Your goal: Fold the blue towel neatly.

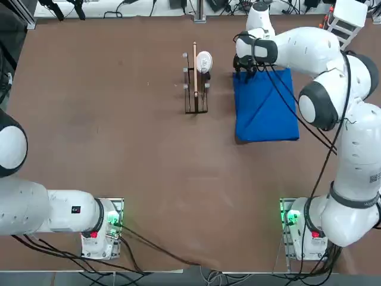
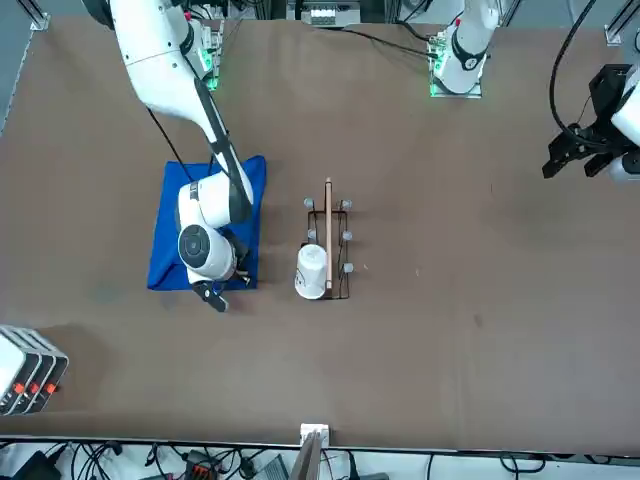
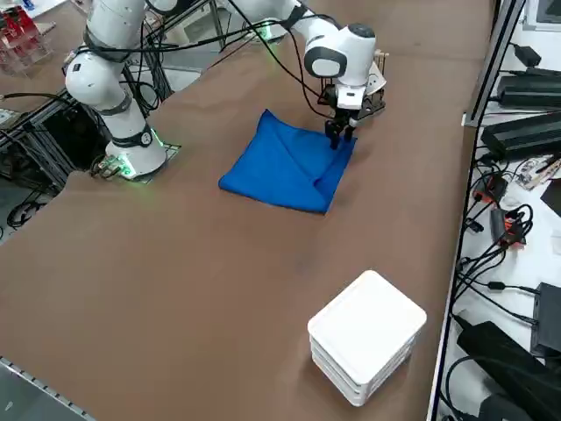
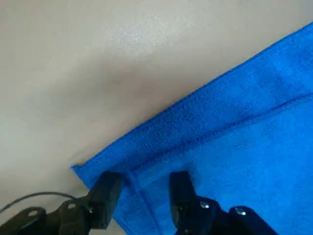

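Blue towel (image 3: 294,167) lies on the desk (image 3: 175,289), on the working arm's side, just beside a small wire stand with a wooden rod (image 1: 195,71). It's a compact rectangle with layers showing, so looks partly folded already. Right gripper (image 4: 146,196) is over the corner at the towel's far end; fingers spread apart, one on each side of that corner area, blue cloth visible between them. No pinch seen; can't tell whether the tips touch the cloth.

Step in hand, my read: lining up on a corner for another fold, or tidying that edge. Next move calls for going low enough to catch the layers, closing, then lifting and carrying the corner over so edges match. Risk: grabbing only the top layer, or dragging the whole towel askew.

Desk surface is plain brown, a bit shiny under the wrist camera. White round-topped container (image 2: 311,272) on the stand; stack of white boxes (image 3: 366,336) near the desk's far edge. Room: black cables (image 3: 491,263), power adapters and a metal frame beyond the edge. No person seen.
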`<state>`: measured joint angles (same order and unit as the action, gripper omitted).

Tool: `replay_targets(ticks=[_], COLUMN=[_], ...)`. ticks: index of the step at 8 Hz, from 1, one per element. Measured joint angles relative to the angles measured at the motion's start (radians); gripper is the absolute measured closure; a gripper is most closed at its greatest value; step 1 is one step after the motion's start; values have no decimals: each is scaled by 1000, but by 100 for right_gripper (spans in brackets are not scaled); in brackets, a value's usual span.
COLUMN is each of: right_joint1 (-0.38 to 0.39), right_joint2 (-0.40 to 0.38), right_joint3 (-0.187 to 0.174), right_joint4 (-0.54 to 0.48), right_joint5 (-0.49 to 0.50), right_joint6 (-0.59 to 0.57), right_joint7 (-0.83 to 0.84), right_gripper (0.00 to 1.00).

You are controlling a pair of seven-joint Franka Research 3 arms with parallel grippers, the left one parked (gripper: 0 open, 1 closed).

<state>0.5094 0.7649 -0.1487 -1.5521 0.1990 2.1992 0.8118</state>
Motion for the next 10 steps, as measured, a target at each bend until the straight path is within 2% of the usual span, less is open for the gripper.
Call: replay_targets(ticks=[2,5,9,10], right_joint1=[-1,-3,-3,-3], right_joint2=[0,0,0,0], right_joint3=[0,0,0,0], right_joint4=[2,4,6,7], right_joint5=[0,0,0,0], right_joint6=[0,0,0,0], right_joint7=[0,0,0,0], right_gripper=[45,52,79,82])
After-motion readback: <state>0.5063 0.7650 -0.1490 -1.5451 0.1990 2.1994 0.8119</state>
